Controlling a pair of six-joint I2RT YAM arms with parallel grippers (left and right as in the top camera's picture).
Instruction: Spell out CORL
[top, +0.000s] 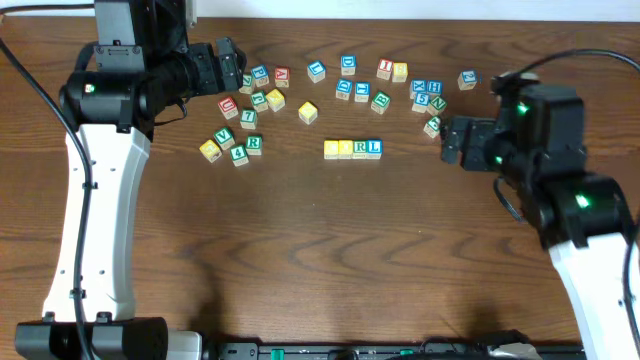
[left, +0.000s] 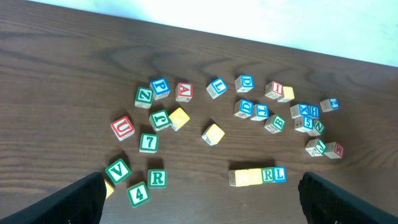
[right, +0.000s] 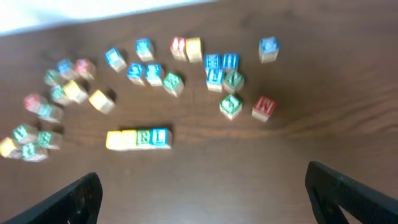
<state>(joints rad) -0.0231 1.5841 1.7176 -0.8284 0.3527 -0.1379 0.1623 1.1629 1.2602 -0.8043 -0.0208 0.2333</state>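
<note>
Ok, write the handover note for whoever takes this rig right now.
Left gripper: open, empty. Right gripper: open, empty. Both away from the row.
Row mid-table: two yellow cubes, R, L, side by side.
Done: four cubes lined up.
Left: the yellow tops show no readable C or O; check them, and turn them if needed.

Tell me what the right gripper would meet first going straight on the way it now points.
Likely bare table beside the L cube; no cube lies centred ahead of the right gripper. Depth is unclear.
</note>
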